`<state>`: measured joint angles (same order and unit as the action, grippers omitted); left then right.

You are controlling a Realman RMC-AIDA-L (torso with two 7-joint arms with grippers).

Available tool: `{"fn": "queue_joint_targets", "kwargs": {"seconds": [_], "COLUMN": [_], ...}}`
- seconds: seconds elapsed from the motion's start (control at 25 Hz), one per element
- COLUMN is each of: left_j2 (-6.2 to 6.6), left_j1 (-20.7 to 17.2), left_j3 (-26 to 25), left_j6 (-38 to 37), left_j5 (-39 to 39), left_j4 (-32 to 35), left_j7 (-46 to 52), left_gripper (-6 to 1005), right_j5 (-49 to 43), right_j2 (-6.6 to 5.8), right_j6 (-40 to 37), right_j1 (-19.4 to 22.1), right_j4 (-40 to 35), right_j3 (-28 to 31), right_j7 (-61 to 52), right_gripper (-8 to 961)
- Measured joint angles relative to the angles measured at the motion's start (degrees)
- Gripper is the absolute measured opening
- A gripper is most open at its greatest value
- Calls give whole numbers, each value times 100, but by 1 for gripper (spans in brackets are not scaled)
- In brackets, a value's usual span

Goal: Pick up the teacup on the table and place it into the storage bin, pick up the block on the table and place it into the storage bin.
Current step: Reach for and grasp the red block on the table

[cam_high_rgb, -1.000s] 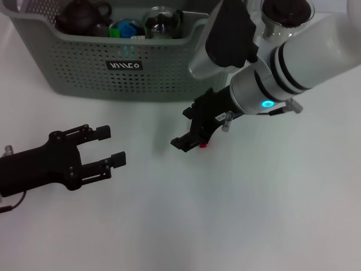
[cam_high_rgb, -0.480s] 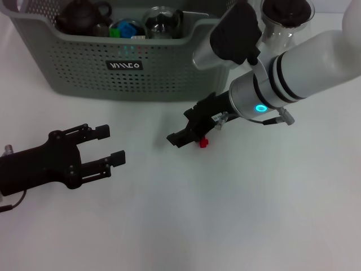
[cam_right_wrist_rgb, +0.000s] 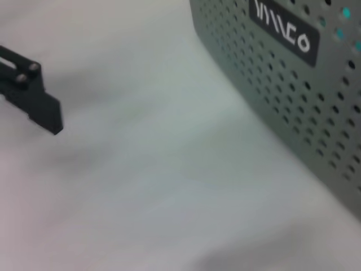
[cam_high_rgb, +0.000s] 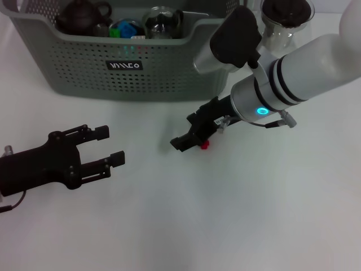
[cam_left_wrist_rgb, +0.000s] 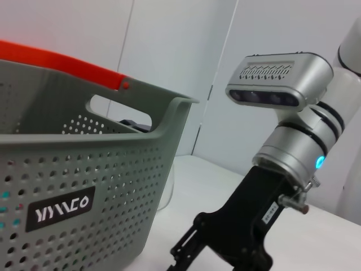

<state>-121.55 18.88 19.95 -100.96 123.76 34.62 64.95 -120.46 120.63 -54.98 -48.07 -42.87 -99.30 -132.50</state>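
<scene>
The right gripper (cam_high_rgb: 188,140), low in front of the storage bin (cam_high_rgb: 90,68), has edged back beside the red block (cam_high_rgb: 204,144); its fingers are open. The block is not yet grasped. The left gripper (cam_high_rgb: 110,145) stays parked nearby, fingers apart.

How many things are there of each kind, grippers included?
Storage bin: 1
Teapot in bin: 1
Glass vessels, one in bin, one carafe outside: 2
Red block: 1
Grippers, left, right: 2
Total: 7

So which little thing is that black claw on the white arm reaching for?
Start at the big grey-green perforated plastic basket at the back of the white table. In front of its right corner, the right gripper hangs low. Beside its tips lies a tiny red block, the only red thing on the bare tabletop.
</scene>
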Motion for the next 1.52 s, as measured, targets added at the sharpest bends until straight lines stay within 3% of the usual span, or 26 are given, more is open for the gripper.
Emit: {"fn": "queue_joint_targets", "kwargs": {"seconds": [0.16, 0.52, 0.8, 1.04, 1.52], "left_j2": [0, -9, -10, -18, -18], "left_j1": [-2, 24, 21, 28, 1], "left_j3": [0, 0, 2, 3, 0], "left_j6": [7, 7, 11, 15, 33], "left_j5": [7, 9, 6, 10, 17], "left_j4": [0, 0, 1, -22, -45], "left_j7": [0, 0, 0, 0, 0], "left_gripper": [735, 736, 736, 736, 736], "right_j5": [-158, -847, -950, -83, 187], "right_j2": [-62, -61, -30, 12, 2], "right_j6": [-513, -1456, -1340, -690, -430], "right_j1": [17, 353, 674, 398, 209], "right_j4": [-162, -893, -1505, -593, 127], "right_j3": [194, 633, 768, 514, 473], "right_j7": [-153, -575, -214, 242, 277], "right_gripper": [790, 786, 786, 786, 786]}}
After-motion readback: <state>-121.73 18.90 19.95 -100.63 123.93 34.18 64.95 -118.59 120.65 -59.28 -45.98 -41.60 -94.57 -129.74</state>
